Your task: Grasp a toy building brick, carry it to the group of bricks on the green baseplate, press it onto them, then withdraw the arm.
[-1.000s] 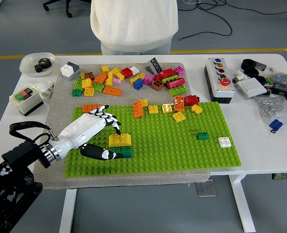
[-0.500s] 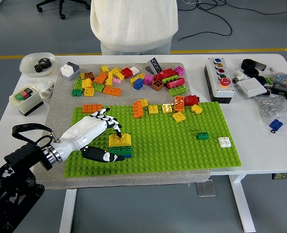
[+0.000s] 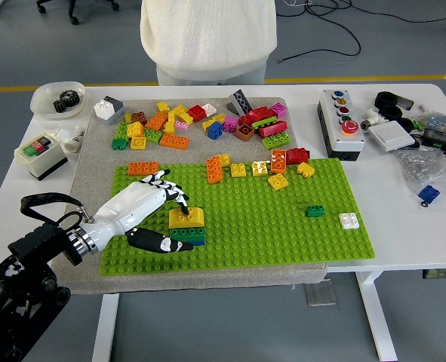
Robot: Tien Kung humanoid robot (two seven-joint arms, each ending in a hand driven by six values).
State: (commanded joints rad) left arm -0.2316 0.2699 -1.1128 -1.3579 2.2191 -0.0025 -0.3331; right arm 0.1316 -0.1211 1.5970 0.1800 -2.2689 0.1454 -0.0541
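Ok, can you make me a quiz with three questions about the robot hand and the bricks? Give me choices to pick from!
1. Where is the yellow brick?
A. In the bowl
B. On top of a green brick on the green baseplate
C. On the bare white table

2. What colour is the lone brick beside the small dark green brick?
A. White
B. Pink
C. Orange

3. What is the left hand doing?
A. Resting off the table
B. Lifting a brick high
C. Fingers on top of and beside the yellow brick

Answers:
1 B: it sits stacked on a green brick on the green baseplate.
2 A: the white brick lies just right of it.
3 C: a fingertip touches its top, the thumb lies below-left of the stack.
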